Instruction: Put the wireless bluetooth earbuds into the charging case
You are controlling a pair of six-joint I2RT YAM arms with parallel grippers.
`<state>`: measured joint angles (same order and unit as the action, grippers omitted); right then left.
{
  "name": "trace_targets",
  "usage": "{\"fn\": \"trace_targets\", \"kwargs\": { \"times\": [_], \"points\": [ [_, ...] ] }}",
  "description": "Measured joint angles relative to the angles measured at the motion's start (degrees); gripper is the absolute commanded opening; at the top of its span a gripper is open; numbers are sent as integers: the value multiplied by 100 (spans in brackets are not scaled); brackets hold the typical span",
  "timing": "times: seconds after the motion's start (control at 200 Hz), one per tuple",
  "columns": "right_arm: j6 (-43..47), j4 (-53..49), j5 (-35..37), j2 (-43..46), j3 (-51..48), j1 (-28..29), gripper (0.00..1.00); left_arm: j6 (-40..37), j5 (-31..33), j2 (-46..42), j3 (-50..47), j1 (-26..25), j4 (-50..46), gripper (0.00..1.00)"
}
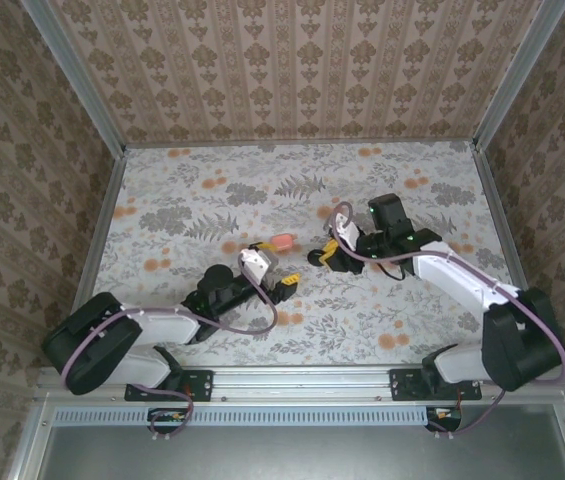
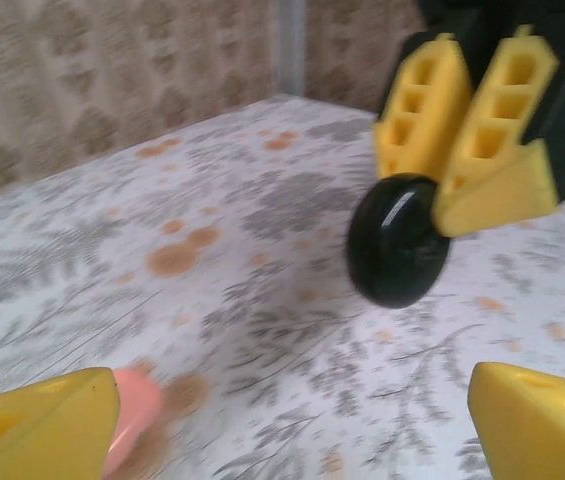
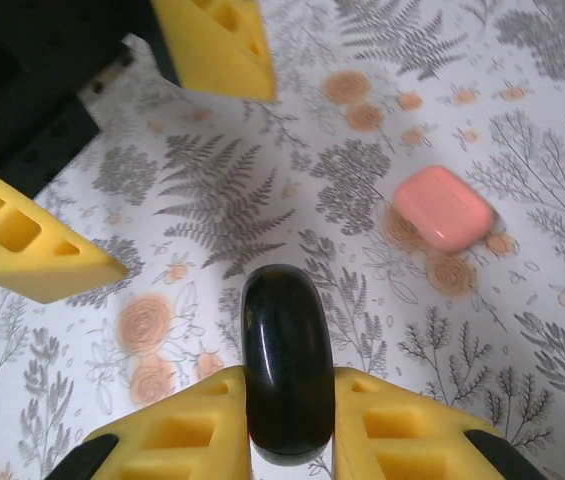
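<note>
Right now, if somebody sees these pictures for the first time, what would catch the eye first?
The right gripper is shut on a glossy black case, holding it on edge over the middle of the flowered table. Facing it, the left gripper stands wide open with nothing between its fingers. A closed pink case lies on the table close to both.
</note>
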<state>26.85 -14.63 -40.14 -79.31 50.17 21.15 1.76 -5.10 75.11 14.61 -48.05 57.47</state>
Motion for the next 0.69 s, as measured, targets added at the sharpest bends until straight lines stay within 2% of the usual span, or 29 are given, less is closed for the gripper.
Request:
{"fn": "trace_targets", "kwargs": {
  "times": [0.16,0.295,0.465,0.695],
  "points": [
    [-422,-109,278,-754,520,0,21,490,1491,-680,48,225,-1327,98],
    [-791,-262,444,-1408,1038,0,21,944,2297,-1152,44,588,-2310,98],
    [-1220,-446,568,-2197,1687,0,20,1353,2745,-1757,-105,855,-2981,98],
    [-1541,-785,737,-2920,2391,0,20,1537,2990,-2216,-240,997,-3547,100]
  ]
}}
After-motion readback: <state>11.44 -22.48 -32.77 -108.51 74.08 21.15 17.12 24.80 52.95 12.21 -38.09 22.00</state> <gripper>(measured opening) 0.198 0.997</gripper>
